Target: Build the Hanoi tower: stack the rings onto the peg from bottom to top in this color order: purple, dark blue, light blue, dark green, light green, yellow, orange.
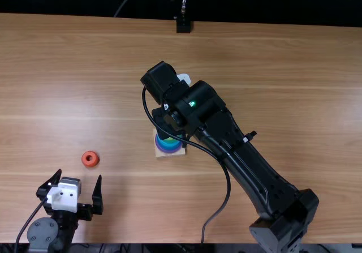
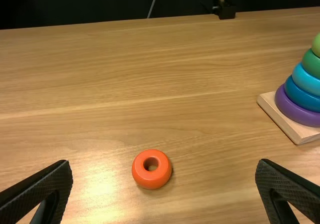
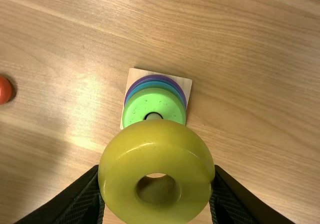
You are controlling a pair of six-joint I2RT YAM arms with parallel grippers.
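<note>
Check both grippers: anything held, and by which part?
Right gripper: yellow ring, pinched at opposite sides of its outer edge, hole left free. Left gripper: open, nothing held.

I've got bright light across the desk, pale glare near the orange ring, soft shadow beside it.

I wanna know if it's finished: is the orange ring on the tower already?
No, the orange ring lies flat on the bare wood of the table, away from the tower.
</note>
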